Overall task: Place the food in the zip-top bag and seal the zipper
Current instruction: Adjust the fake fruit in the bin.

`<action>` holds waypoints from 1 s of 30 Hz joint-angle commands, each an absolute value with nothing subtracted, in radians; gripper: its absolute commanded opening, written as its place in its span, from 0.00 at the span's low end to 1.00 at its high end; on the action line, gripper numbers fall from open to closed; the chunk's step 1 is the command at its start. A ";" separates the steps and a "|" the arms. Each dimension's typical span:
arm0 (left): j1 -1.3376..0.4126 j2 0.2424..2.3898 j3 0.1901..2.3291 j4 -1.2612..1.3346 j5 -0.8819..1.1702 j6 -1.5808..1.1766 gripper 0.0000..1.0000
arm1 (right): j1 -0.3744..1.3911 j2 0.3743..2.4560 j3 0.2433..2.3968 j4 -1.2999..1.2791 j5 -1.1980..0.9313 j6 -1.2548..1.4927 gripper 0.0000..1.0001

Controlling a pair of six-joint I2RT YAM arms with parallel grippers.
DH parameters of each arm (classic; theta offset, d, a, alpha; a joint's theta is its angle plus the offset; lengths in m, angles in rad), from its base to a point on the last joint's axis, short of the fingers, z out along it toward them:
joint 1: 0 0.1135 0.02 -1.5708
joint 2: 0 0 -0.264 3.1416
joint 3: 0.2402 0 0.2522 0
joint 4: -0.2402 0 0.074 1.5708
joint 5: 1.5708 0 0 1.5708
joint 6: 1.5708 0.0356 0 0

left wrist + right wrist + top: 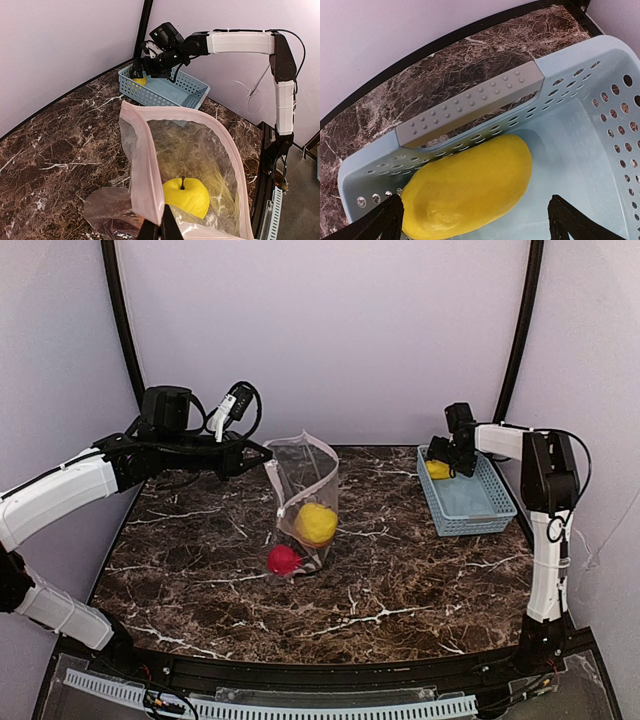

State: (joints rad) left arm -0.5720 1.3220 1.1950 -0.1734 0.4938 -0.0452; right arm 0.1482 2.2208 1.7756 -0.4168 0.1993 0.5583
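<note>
Yellow fruit in basket, between fingers of wide-spread right gripper

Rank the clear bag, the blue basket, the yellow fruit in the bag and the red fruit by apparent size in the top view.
1. zip-top bag, standing tall
2. blue basket, close to the bag, so this order is unsure
3. yellow fruit
4. red fruit, smallest

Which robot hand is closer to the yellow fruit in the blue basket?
The right hand. It is open right at the yellow fruit inside the basket. The left hand is far across the table, pinching the clear bag by its rim.
</note>
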 commanded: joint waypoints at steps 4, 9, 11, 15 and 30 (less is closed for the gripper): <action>-0.572 1.283 1.190 -0.168 0.499 -0.035 0.01 | 0.146 2.273 1.813 -0.462 0.265 0.531 0.98; -0.572 1.282 1.189 -0.167 0.499 -0.036 0.01 | 0.146 2.223 1.758 -0.468 0.292 0.505 0.95; -0.572 1.284 1.189 -0.167 0.499 -0.038 0.01 | 0.145 2.187 1.721 -0.464 0.318 0.485 0.94; -0.572 1.285 1.189 -0.166 0.505 -0.041 0.01 | 0.136 2.119 1.650 -0.463 0.346 0.456 0.91; -0.572 1.288 1.187 -0.158 0.518 -0.049 0.01 | 0.087 1.998 1.534 -0.463 0.179 0.416 0.95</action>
